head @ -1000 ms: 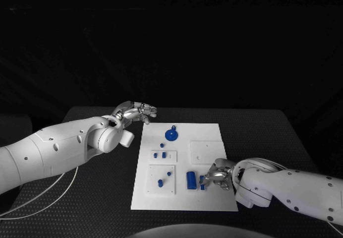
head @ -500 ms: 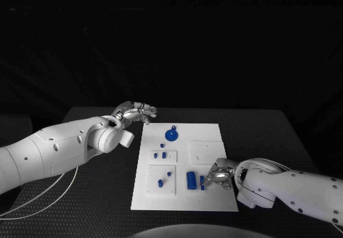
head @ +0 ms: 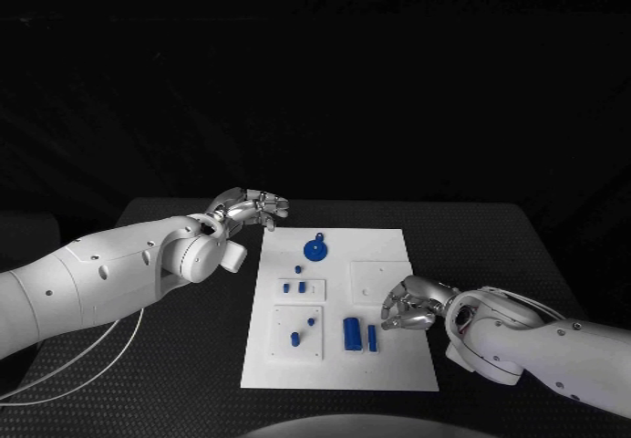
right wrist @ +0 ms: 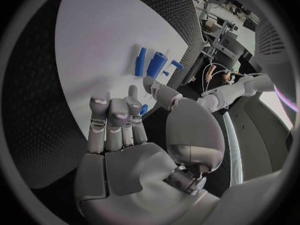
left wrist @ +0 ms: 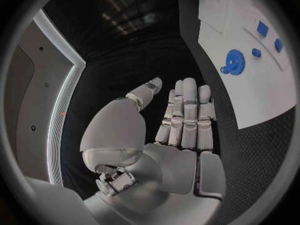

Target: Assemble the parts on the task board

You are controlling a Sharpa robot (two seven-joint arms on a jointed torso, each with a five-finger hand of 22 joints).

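Overhead, darkness surrounds the black table (head: 184,365) bearing the white task board (head: 395,365); both hands (head: 250,208) (head: 418,306) partly curled, empty

Dim, dark bkgd; wrist views w/ strong fisheye edge distortion.

The right hand (head: 418,310) has shifted away from the slim blue bar (head: 372,338) at the lower right of the task board (head: 395,365), moving right, holding nothing.
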